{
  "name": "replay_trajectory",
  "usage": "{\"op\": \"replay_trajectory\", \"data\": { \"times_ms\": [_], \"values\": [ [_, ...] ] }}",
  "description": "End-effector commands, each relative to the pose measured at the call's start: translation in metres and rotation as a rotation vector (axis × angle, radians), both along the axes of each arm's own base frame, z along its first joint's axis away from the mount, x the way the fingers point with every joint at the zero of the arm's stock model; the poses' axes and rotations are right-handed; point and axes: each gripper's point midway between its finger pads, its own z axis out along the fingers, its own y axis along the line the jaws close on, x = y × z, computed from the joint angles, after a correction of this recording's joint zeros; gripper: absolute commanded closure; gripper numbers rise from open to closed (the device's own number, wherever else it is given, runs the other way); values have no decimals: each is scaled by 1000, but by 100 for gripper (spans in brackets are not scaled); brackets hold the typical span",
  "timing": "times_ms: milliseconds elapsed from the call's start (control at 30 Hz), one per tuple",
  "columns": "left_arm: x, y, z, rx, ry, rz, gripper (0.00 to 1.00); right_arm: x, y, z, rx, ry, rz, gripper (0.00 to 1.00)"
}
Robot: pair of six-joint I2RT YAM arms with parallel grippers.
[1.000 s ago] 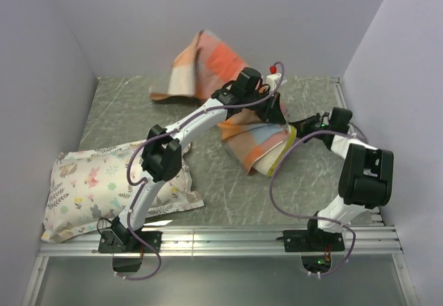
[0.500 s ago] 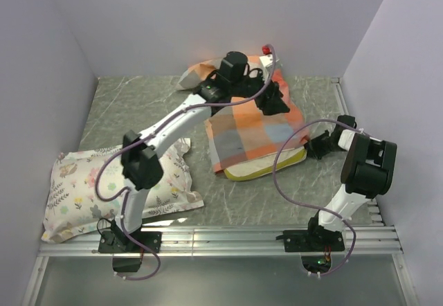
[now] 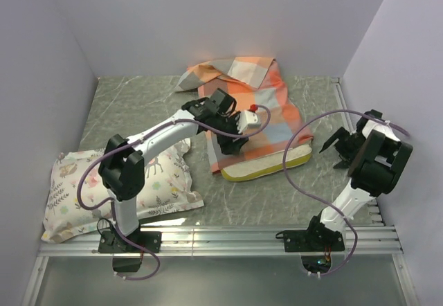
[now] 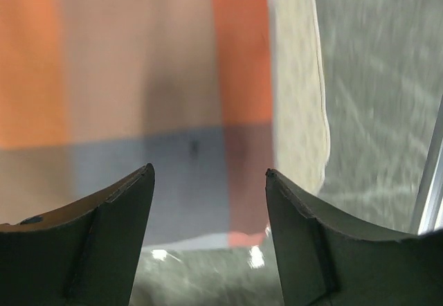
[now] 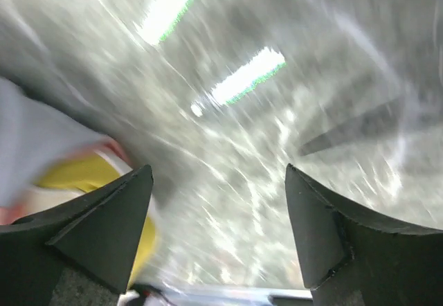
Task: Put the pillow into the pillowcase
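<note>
Top external: left hand (image 3: 227, 140) and right hand (image 3: 339, 142) have opened, holding nothing.

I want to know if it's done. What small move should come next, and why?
Probably lower the left gripper onto the near hem of the pillowcase, pinch it and pull it over the exposed edge. The yellow-banded edge of the pillow sticks out there, uncovered. Both grippers are open and empty; the left hangs over the case, the right gripper is off to the side.
</note>
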Motion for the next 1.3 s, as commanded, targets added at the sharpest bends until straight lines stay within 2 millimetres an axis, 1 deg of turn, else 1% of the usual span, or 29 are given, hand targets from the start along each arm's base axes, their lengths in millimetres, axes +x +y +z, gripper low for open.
{"op": "replay_trajectory", "data": {
  "times_ms": [0, 33, 67, 100, 167, 200, 233, 267, 300, 333, 367, 433, 467, 533, 567, 600, 667, 733, 767, 800, 833, 933, 967, 1000, 1033, 1067, 1133, 1167, 1267],
  "values": [
    [-10, 2, -7, 54, -60, -95, 28, -42, 19, 15, 19, 91, 154, 18],
    [-10, -3, -16, 58, -42, -105, 28, -46, 23, 16, 34, 86, 184, 20],
    [-10, -6, -18, 53, -36, -107, 29, -48, 35, 21, 95, 65, 198, 28],
    [-11, -9, -19, 47, -33, -118, 30, -50, 47, 27, 140, 33, 217, 33],
    [-11, -15, -26, 48, -20, -127, 35, -55, 76, 39, 249, -28, 302, 35],
    [-11, -18, -29, 45, -8, -128, 37, -51, 94, 46, 320, -70, 327, 34],
    [-11, -22, -37, 49, 14, -132, 44, -51, 118, 49, 364, -84, 405, 34],
    [-14, -25, -39, 43, 36, -136, 48, -50, 130, 50, 382, -84, 443, 34],
    [-14, -32, -36, 30, 53, -127, 52, -48, 141, 44, 382, -71, 494, 35],
    [-16, -35, -42, 29, 82, -122, 62, -46, 160, 40, 393, -55, 536, 36],
    [-20, -40, -41, 8, 114, -129, 67, -34, 167, 29, 381, -76, 551, 41],
    [-29, -47, -41, -11, 162, -121, 79, -17, 185, 23, 382, -88, 566, 45],
    [-31, -52, -39, -30, 164, -119, 83, 9, 185, 22, 362, -133, 565, 47],
    [-42, -55, -39, -40, 200, -97, 90, 42, 189, 27, 370, -185, 494, 51],
    [-41, -57, -37, -52, 206, -83, 92, 64, 188, 33, 366, -246, 476, 57],
    [-39, -59, -35, -63, 217, -48, 95, 88, 188, 44, 356, -297, 465, 59],
    [-29, -58, -30, -77, 207, -5, 98, 118, 184, 67, 326, -385, 426, 62],
    [-8, -58, -20, -126, 218, 85, 100, 132, 171, 84, 283, -462, 375, 61],
    [0, -59, -18, -141, 227, 117, 99, 138, 161, 97, 240, -530, 355, 52],
    [13, -61, -7, -176, 234, 170, 99, 139, 151, 103, 235, -552, 324, 45],
    [21, -61, -7, -178, 225, 205, 87, 136, 147, 105, 244, -550, 297, 42],
    [36, -63, 15, -218, 139, 223, 59, 102, 144, 98, 261, -478, 251, 36],
    [39, -63, 20, -225, 115, 226, 55, 77, 149, 90, 271, -455, 230, 35],
    [42, -63, 26, -224, 65, 209, 52, 64, 153, 86, 282, -440, 216, 33],
    [42, -61, 25, -199, 35, 206, 48, 51, 159, 85, 314, -428, 187, 30],
    [46, -58, 23, -170, -7, 211, 47, 29, 165, 77, 325, -415, 170, 23],
    [42, -58, 21, -134, -60, 148, 43, 10, 173, 70, 372, -390, 136, 17],
    [41, -57, 17, -118, -70, 138, 42, -4, 177, 59, 383, -366, 125, 15],
    [29, -60, 7, -78, -94, 79, 37, -18, 179, 41, 383, -341, 87, 15]
  ]
}}
